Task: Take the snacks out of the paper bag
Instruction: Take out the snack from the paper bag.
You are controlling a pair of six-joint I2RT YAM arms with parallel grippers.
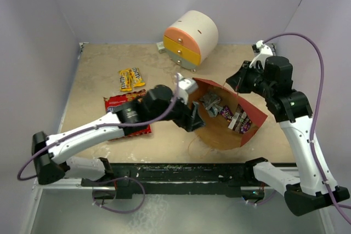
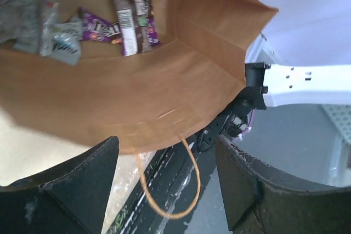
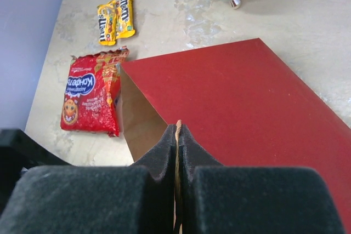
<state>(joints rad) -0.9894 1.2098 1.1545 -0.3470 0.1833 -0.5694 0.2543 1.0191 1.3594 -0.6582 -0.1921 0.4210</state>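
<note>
The left claw (image 2: 164,160) — jaws apart — sits at the mouth of the bag (image 2: 181,75); the snacks (image 2: 131,17) lie straight ahead, deep inside. The right claw (image 3: 176,135) is clamped on the bag's string handle — holding it open.

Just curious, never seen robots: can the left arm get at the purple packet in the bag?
Probably yes. The bag lies with its mouth toward the open left gripper, the right gripper pinches its string handle, and nothing blocks the purple packet.

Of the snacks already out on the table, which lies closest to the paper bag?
The large red crisp packet, right beside the paper bag's mouth; the yellow candy packets lie farther off.
</note>
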